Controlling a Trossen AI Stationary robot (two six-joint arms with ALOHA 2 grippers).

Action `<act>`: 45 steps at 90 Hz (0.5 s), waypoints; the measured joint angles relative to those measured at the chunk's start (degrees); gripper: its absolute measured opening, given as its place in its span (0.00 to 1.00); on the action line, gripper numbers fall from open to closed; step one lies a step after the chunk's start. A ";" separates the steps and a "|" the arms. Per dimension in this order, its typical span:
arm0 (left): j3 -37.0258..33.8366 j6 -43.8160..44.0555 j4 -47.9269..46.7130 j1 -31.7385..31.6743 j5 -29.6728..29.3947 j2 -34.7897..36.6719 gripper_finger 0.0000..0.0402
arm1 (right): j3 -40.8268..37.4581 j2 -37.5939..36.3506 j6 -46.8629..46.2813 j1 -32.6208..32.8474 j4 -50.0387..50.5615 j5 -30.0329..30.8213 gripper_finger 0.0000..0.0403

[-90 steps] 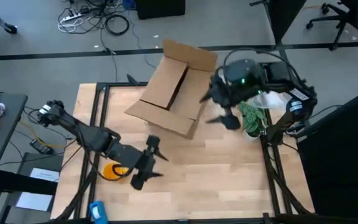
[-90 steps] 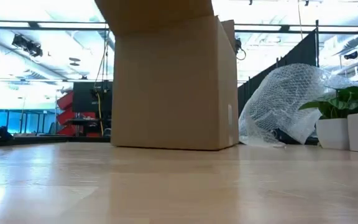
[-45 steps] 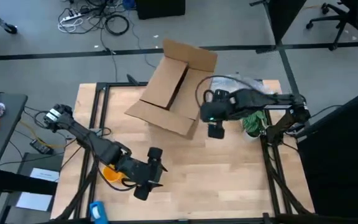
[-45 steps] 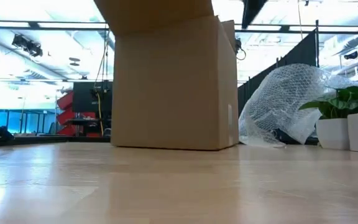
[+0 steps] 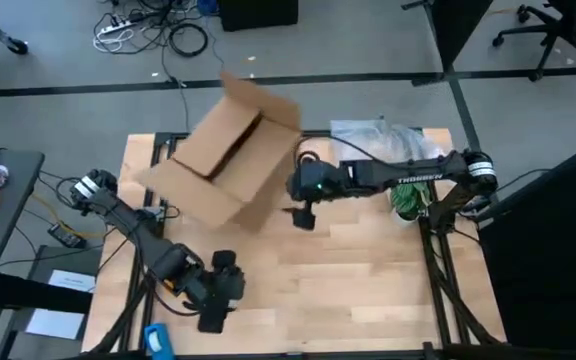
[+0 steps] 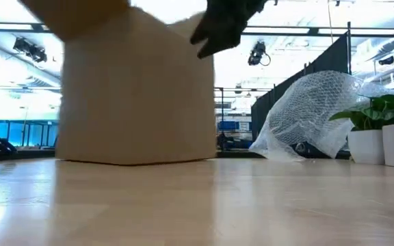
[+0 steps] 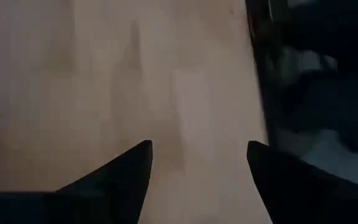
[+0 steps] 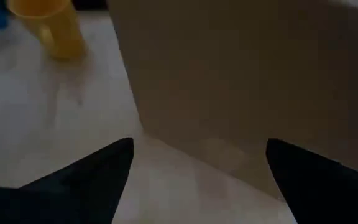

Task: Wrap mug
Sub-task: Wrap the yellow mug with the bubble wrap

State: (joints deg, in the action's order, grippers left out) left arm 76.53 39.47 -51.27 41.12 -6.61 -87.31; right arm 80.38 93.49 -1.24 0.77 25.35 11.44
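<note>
The yellow mug (image 8: 48, 28) stands on the table near the left front; the high view hides it under my left arm. My left gripper (image 5: 211, 315) (image 7: 197, 168) hovers open over bare wood by the near left edge. My right gripper (image 5: 303, 214) (image 8: 197, 162) is open and faces a side wall of the cardboard box (image 5: 220, 155) at close range, its fingers high, near the top of the box's wall. The box (image 6: 135, 89) rests on the table at the far left. The clear bubble wrap (image 5: 383, 135) (image 6: 306, 116) lies at the far right. My right gripper stands right at the box's side wall (image 8: 241, 93), coming level from the table's right. Whether its fingers or wrist touch the wall, I cannot tell. My left gripper touches nothing.
A potted plant (image 5: 405, 195) (image 6: 375, 116) stands at the right edge beside the bubble wrap. A blue object (image 5: 158, 340) lies at the near left corner. Open wood spreads over the middle and near right of the table.
My right gripper has swept from the far right toward the table's left. The box has slid and turned toward the left edge, staying on the table. My left gripper has drawn back toward the near left corner.
</note>
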 joint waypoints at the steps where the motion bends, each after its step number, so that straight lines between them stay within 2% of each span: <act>1: 0.00 1.29 -0.43 0.18 0.49 0.00 0.62 | 0.00 0.00 -0.01 0.18 0.27 0.34 0.86; 15: 0.00 18.63 -4.85 3.19 10.79 -0.02 0.62 | -0.04 0.48 -2.64 4.42 4.33 4.66 0.86; 24: 0.00 26.49 -9.86 6.01 14.77 -0.02 0.62 | -1.29 1.25 -4.64 8.33 4.67 5.50 0.86; 35: 0.00 33.80 -19.04 9.01 13.28 -0.02 0.62 | -6.20 1.10 -6.65 13.49 -2.49 5.97 0.86; 45: 0.00 36.06 -23.48 11.14 7.18 -0.02 0.62 | -10.24 1.14 -9.30 17.72 -7.74 7.33 0.86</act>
State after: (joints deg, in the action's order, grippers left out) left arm 76.53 75.53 -74.76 52.26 0.57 -87.33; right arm 70.14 94.63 -10.54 18.49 17.61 18.77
